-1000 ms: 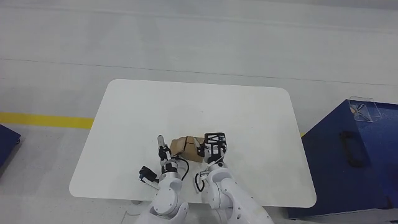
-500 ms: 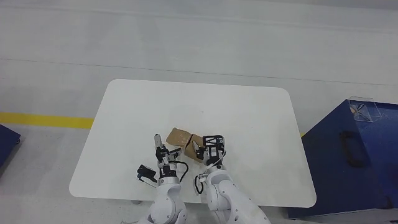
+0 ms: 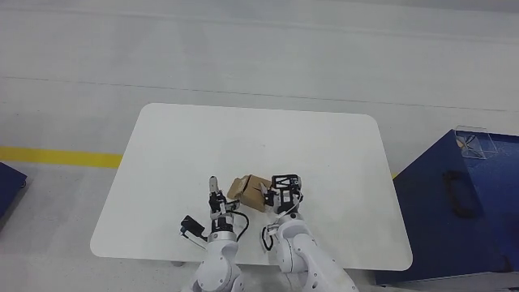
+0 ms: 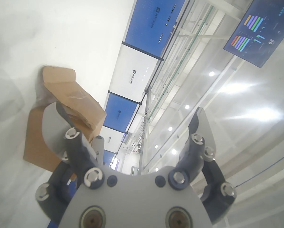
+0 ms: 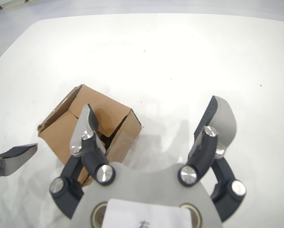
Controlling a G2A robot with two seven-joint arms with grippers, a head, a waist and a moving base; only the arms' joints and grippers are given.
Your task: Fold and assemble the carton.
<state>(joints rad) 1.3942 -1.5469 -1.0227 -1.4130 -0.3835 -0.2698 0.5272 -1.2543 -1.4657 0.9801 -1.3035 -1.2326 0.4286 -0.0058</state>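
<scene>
A small brown carton (image 3: 249,189) lies tilted near the table's front middle, flaps partly folded and one end gaping. My left gripper (image 3: 214,188) stands open just left of it. In the left wrist view that gripper (image 4: 127,122) has one fingertip (image 4: 52,117) against the carton (image 4: 70,93); the other is in free air. My right gripper (image 3: 285,186) is open on the carton's right side. In the right wrist view this gripper (image 5: 153,112) has one fingertip (image 5: 87,117) over the carton's (image 5: 106,106) open flaps, the other above bare table. The left arm's fingertip (image 5: 16,151) shows beside the carton.
The white table (image 3: 324,146) is bare around the carton, with wide free room behind and to both sides. Its front edge runs close behind the grippers. A blue cabinet (image 3: 466,203) stands off the table's right end.
The carton first slid back and left, then came forward and a little right with a changed tilt. Both grippers followed it slightly to the right and stayed open.
</scene>
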